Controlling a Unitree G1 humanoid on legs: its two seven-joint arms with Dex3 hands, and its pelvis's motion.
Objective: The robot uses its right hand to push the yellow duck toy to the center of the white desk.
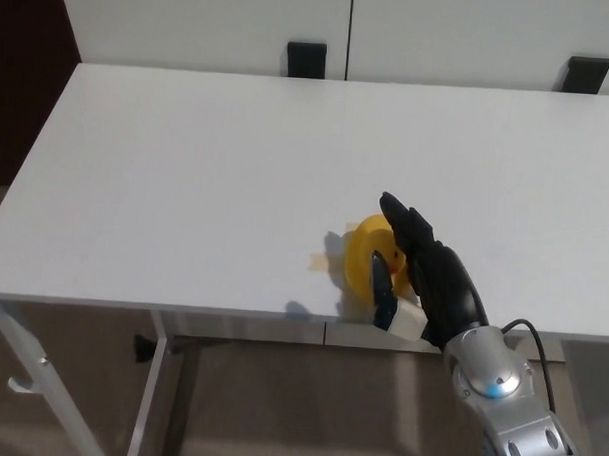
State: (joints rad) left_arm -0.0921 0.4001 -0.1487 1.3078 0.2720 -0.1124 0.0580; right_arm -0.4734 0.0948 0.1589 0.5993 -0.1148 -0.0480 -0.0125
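Duck: yellow duck toy (368,258) sits near the front edge of the white worktop (217,165), short of its middle; tan tape (321,261) lies just beside it
Hand: right hand (423,272) cups the duck from the right, fingers spread, gripping nothing
Risk: a push angled toward the front edge could tip the duck off; its rounded body may roll away from the fingers
Left hand: unseen

Right hand (423,267) reaching up from lower right — black fingers (400,216) extended, apart, silver forearm (503,405) behind
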